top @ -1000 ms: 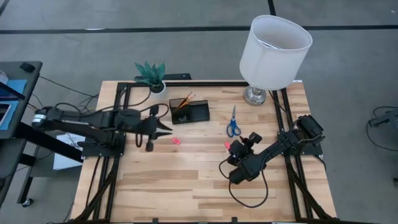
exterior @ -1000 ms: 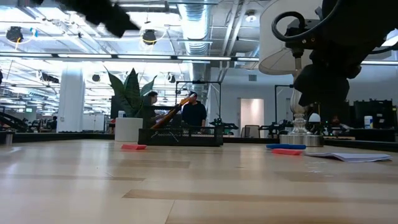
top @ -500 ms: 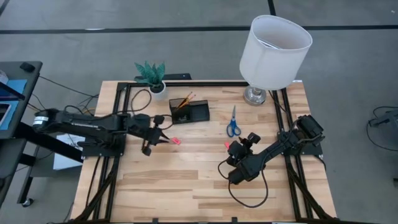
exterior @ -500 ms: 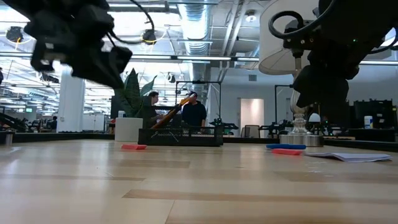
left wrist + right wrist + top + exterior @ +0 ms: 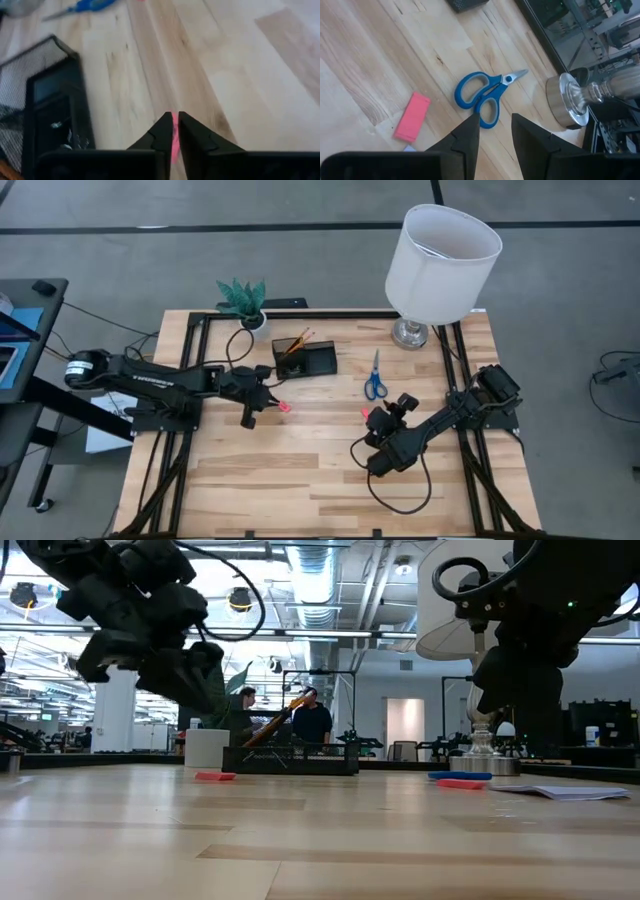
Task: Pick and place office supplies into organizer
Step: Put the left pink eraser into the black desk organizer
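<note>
A pink eraser (image 5: 283,407) lies flat on the table, also seen in the low view (image 5: 215,776). My left gripper (image 5: 268,399) hangs just above it, fingers shut to a slit (image 5: 175,117) through which the eraser's pink shows. A second pink piece (image 5: 412,116) and the blue-handled scissors (image 5: 375,377) lie flat near my right gripper (image 5: 495,120), which hovers open with nothing between its fingers. The black organizer (image 5: 305,357) stands at the far middle. Two orange pencils (image 5: 298,340) lean in its taller cup section.
A white-shaded lamp (image 5: 440,250) on a metal base (image 5: 567,102) stands at the far right. A potted plant (image 5: 243,302) is at the far left. Bare wood lies along the near half of the table (image 5: 300,490). People stand in the room behind (image 5: 312,720).
My left gripper has come down, ending over the pink eraser. It has rolled a little, and its fingers have drawn together. The eraser has stayed where it was.
</note>
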